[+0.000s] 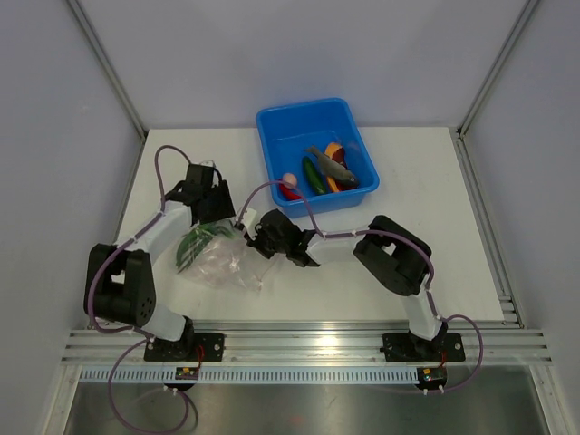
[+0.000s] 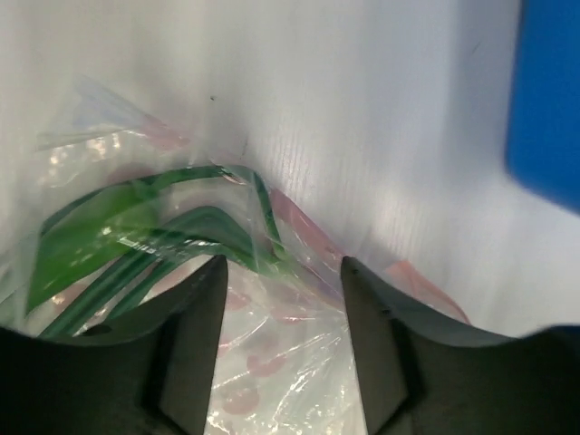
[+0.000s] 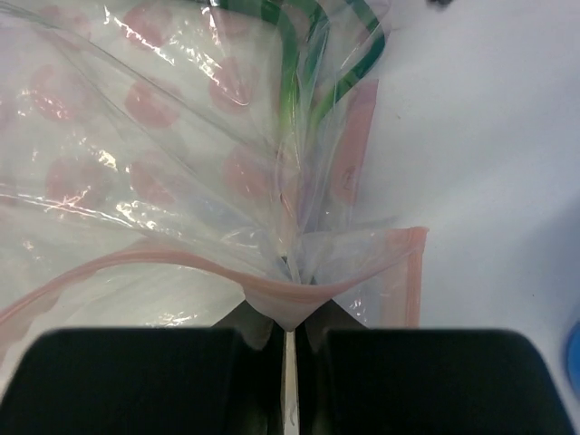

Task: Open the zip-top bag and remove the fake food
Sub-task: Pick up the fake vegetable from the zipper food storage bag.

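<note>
The clear zip-top bag (image 1: pixel 220 261) lies crumpled on the white table between my two grippers. A green onion (image 1: pixel 196 241) shows inside it. My right gripper (image 3: pixel 290 313) is shut on the bag's pinkish zip strip (image 3: pixel 136 258), and the film bunches up at its tips. The left gripper (image 2: pixel 283 276) hovers open over the bag (image 2: pixel 281 362), with crinkled plastic and the green onion (image 2: pixel 136 240) showing between and ahead of its fingers (image 2: pixel 204 308). More fake food lies in the blue tub (image 1: pixel 272 122): a grey fish (image 1: pixel 331 164), a green chilli (image 1: pixel 313 174), an orange slice (image 1: pixel 333 149) and a pink egg (image 1: pixel 289 179).
The blue tub stands at the back centre of the table, just beyond the right gripper (image 1: pixel 258 236). Its blue wall (image 2: pixel 548 100) shows at the right edge of the left wrist view. Grey walls enclose the table on the left, back and right.
</note>
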### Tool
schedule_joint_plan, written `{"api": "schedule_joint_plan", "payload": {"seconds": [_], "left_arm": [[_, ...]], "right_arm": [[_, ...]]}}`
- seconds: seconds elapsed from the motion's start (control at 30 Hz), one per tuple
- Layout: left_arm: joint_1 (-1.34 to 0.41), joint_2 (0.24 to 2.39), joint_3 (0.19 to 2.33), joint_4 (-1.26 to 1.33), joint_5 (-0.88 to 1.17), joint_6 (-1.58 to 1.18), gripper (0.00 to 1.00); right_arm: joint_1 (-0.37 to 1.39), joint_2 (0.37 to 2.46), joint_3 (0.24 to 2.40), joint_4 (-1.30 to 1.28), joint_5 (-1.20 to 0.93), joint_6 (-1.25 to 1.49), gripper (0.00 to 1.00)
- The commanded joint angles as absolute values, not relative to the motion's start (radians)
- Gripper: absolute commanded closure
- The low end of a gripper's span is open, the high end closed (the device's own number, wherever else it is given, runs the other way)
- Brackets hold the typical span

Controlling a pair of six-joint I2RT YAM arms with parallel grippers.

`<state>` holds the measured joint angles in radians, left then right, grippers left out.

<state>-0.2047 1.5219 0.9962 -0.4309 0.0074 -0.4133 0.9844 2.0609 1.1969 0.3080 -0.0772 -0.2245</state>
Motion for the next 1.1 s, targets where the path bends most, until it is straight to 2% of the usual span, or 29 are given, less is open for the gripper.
{"api": "schedule_joint_plan", "payload": {"seconds": [0.0, 0.07, 0.23, 0.27, 0.3, 0.33, 0.4, 0.67, 1.07], "left_arm": [[-0.169, 1.456, 0.96, -0.364, -0.064, -0.452, 0.4], [-0.153, 1.457, 0.945, -0.354, -0.054, -0.466, 0.35], [-0.06, 1.488, 0.917, -0.322, 0.054, -0.52, 0.31], [-0.046, 1.47, 0.895, -0.292, 0.087, -0.529, 0.27], [-0.037, 1.453, 0.879, -0.278, 0.092, -0.535, 0.2], [-0.037, 1.433, 0.867, -0.269, 0.071, -0.543, 0.06], [-0.037, 1.352, 0.829, -0.239, 0.028, -0.54, 0.01], [-0.043, 1.212, 0.761, -0.206, -0.104, -0.512, 0.01], [-0.049, 1.471, 0.884, -0.316, -0.143, -0.508, 0.01]], "right_arm": [[1.003, 1.99, 1.143, 0.371, -0.012, -0.25, 0.96], [1.011, 1.977, 1.12, 0.406, -0.006, -0.274, 0.96], [1.019, 1.98, 1.115, 0.416, 0.029, -0.299, 0.96], [1.022, 1.985, 1.117, 0.414, 0.029, -0.302, 0.96], [1.02, 1.985, 1.118, 0.416, 0.028, -0.301, 0.96], [1.022, 1.986, 1.121, 0.414, 0.028, -0.302, 0.96], [1.023, 1.987, 1.121, 0.413, 0.028, -0.302, 0.96], [1.023, 1.993, 1.124, 0.41, 0.025, -0.304, 0.96], [1.025, 1.971, 1.118, 0.413, 0.012, -0.296, 0.96]]}}
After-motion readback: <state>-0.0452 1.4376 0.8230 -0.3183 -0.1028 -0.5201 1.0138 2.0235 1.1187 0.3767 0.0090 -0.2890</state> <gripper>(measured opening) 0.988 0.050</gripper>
